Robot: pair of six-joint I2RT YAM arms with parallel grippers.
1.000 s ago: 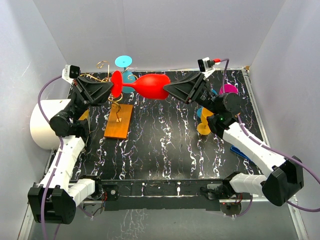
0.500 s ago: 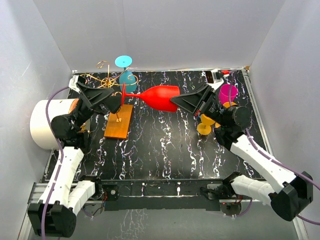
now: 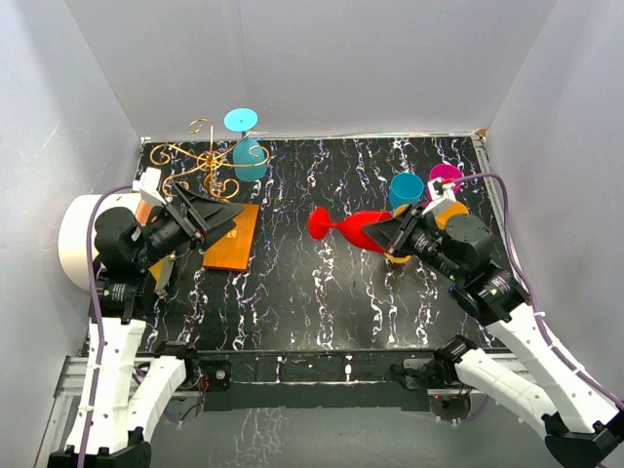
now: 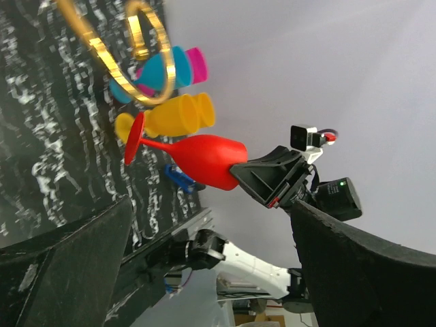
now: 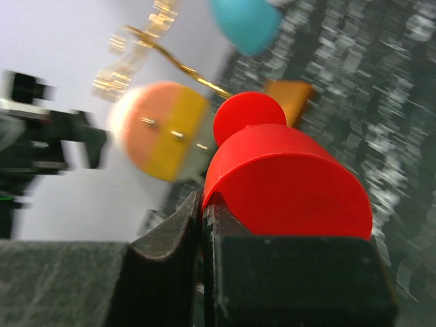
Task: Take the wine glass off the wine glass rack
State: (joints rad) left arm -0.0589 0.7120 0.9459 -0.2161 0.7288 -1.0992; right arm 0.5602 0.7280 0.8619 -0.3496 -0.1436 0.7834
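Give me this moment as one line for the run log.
right jaws: shut on red glass, sideways, clear of rack | left jaws: open near rack base | teal glass: on rack

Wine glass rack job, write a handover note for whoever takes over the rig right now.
Left claw: open, by the wooden base, holding nothing.
Right claw: shut on the red wine glass, held sideways above the table, away from the wine glass rack.
Done: red glass is off the rack.
Left: set it down; a blue wine glass hangs on the rack.
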